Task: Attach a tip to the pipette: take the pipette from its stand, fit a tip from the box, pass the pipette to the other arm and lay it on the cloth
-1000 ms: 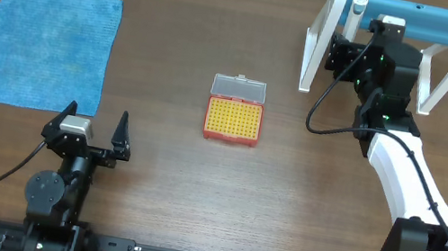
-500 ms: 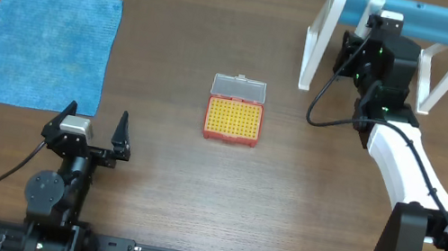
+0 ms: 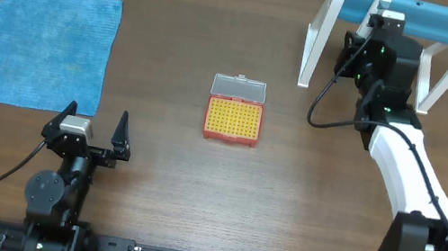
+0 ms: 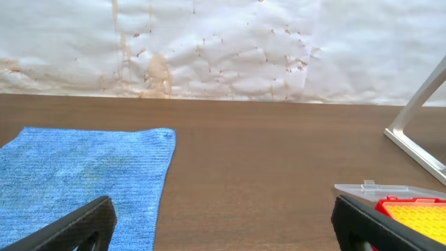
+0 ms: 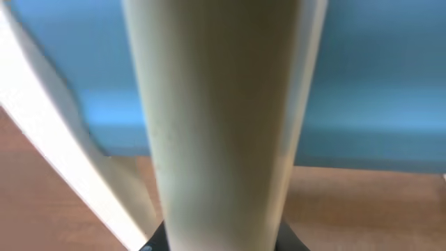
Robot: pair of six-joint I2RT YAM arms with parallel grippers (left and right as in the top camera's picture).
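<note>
The pipette (image 5: 223,118) hangs upright on the stand (image 3: 314,49), against its blue bar (image 5: 376,84). It lies between the fingers of the right pincer (image 3: 373,30). Its long axis runs vertically, square to the bar and in line with the middle of the pincer. The right pincer has closed on the pipette.

The right arm is much the nearer. The left pincer (image 3: 97,122) sits well apart near its own base, spread wide and holding nothing, just below the cloth (image 3: 45,48).

As I judge it, the coming move turns on freeing the pipette from the bar along its own axis without knocking the stand's white leg (image 5: 70,160) just beside it. It would then carry across the counter (image 3: 193,202) to the tip box (image 3: 233,120), which lies between the two arms with its lid open.

The top view gives the layout of stand, box and cloth but shows little more of the pipette than a pale sliver at the bar. The right wrist view gives the close alignment of barrel and bar. The left wrist view shows the cloth's edge and a corner of the box beyond that pincer's wide-set fingers (image 4: 70,230).
</note>
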